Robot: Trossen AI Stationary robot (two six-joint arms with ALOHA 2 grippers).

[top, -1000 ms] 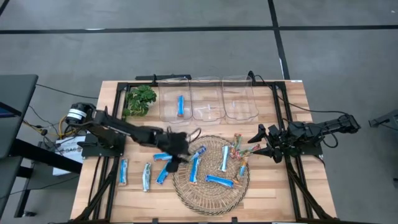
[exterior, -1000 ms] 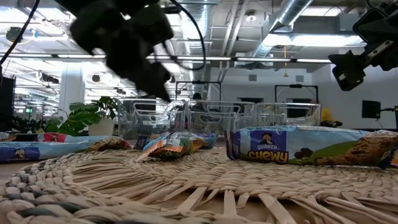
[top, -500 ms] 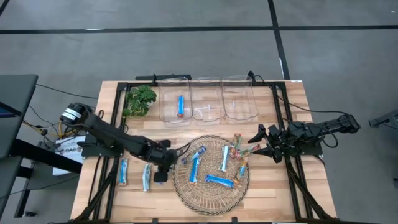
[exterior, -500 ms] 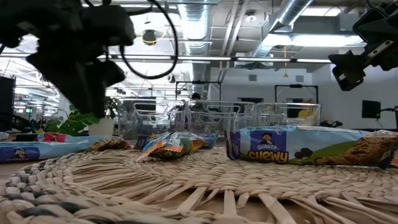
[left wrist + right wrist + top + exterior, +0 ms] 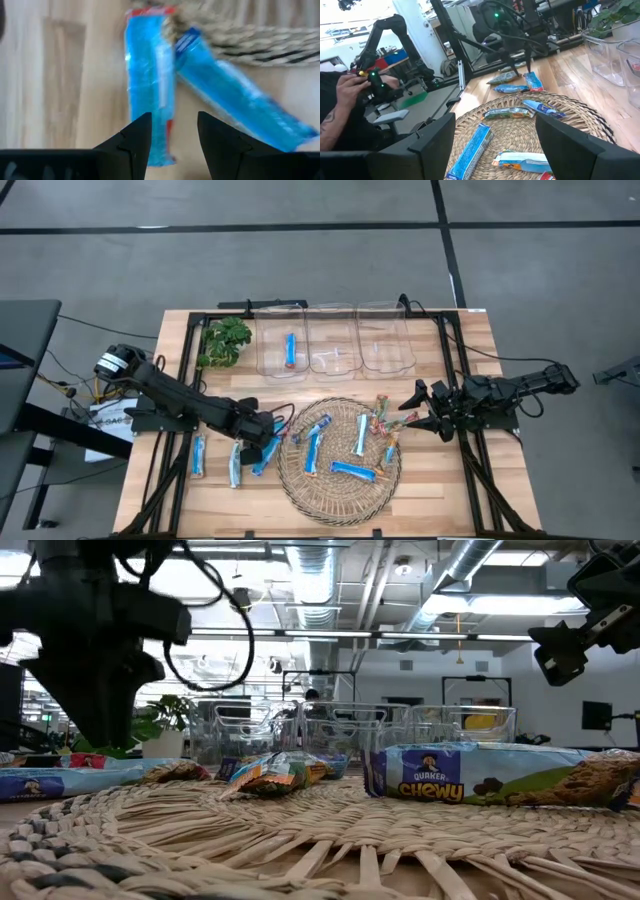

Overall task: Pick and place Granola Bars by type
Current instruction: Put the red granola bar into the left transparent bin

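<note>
Blue wrapped granola bars lie flat on the table to the left of a woven mat [image 5: 340,490], among them bar [image 5: 198,455] and bar [image 5: 235,465]. More blue bars [image 5: 355,472] and multicoloured ones [image 5: 383,415] lie on the mat. One blue bar [image 5: 290,350] sits in the left clear bin. My left gripper [image 5: 264,440] is open and low over a blue bar [image 5: 150,75], beside the mat's left rim. A second blue bar [image 5: 235,105] rests one end on the mat's edge. My right gripper [image 5: 420,410] hangs open by the mat's right side.
Three clear bins [image 5: 335,340] stand in a row along the far side, and a green plant [image 5: 225,340] stands to their left. A black frame rail [image 5: 460,370] runs along the right side. A person's hands [image 5: 350,90] show beyond the table in the right wrist view.
My left gripper has moved from above the mat's left rim toward the table's near-left and come down low over the blue bars beside the mat. My right arm has kept still.
</note>
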